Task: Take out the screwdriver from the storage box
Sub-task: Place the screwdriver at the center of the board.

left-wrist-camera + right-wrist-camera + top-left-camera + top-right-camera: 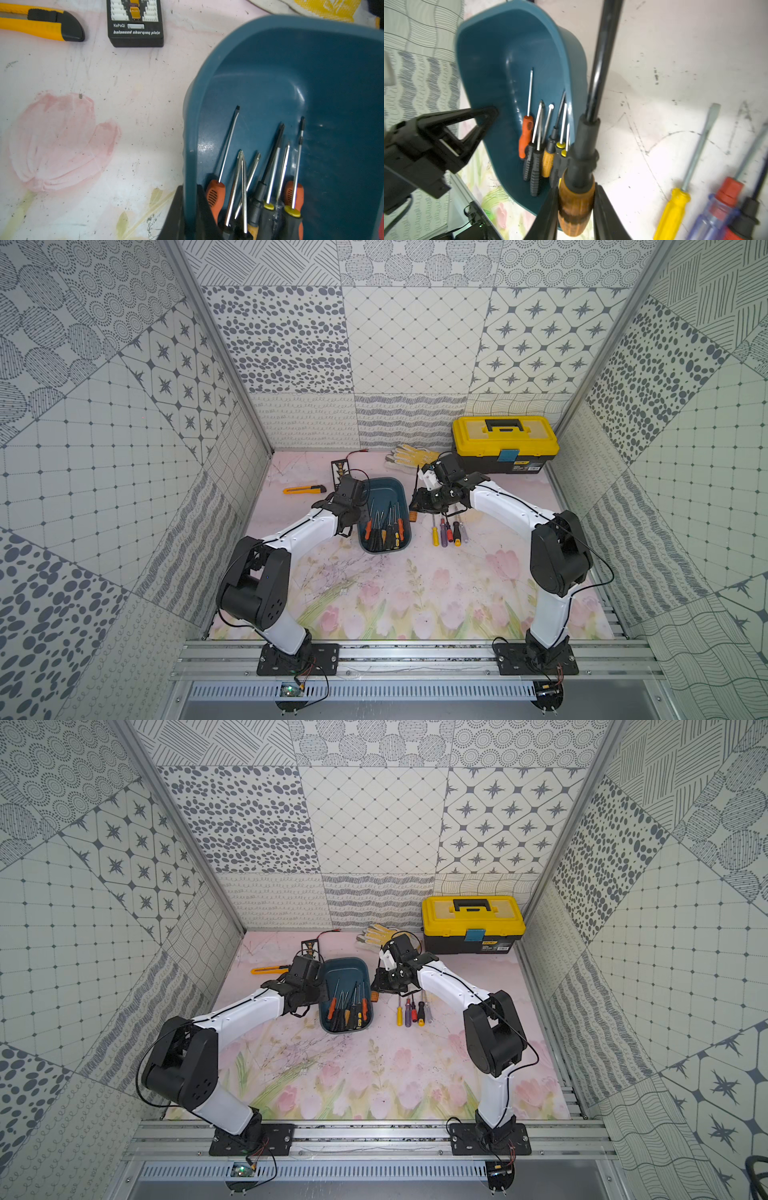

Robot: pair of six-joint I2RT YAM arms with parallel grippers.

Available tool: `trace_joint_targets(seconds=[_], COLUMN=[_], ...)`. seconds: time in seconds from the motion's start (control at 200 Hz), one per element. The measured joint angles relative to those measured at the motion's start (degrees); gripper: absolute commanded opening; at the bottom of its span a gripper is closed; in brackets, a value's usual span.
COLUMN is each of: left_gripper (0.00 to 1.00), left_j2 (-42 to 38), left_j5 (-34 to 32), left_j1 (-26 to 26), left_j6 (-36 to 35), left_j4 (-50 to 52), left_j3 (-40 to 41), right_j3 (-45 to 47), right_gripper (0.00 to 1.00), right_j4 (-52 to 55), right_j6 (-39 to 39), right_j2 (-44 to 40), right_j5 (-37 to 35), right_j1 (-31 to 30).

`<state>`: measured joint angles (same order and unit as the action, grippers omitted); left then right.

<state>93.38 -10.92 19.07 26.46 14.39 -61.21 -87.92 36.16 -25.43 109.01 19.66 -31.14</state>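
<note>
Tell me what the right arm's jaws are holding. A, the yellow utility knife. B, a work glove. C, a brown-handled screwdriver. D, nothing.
C: the right wrist view shows the jaws closed on the brown handle of a black-shafted screwdriver.

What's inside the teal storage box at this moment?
Screwdrivers bunched at the near end of the storage box; its far half is bare. They overlap, so their count and anything beneath are hidden.

Overhead stereo pair; both wrist cameras close above storage box (270, 68)
</note>
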Motion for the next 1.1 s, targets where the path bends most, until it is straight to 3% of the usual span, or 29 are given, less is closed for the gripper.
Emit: trace_joint_targets(seconds=[0.43, 1.101], left_gripper=[0.00, 0.00], left_j2=[0.00, 0.00], left_j5=[-0.04, -0.15], left_j1=[0.00, 0.00], left_j6=[0.00, -0.04], left_j4=[0.17, 0.42], left_j3=[-0.28, -0.33], right_j3=[-2.62, -6.19], right_gripper=[0.00, 0.00], right_j4=[11.39, 14.49], right_j6=[5.75, 5.84], right_j2=[5.62, 10.32], right_j5=[-12.96, -15.56], right_j1=[0.02, -1.68])
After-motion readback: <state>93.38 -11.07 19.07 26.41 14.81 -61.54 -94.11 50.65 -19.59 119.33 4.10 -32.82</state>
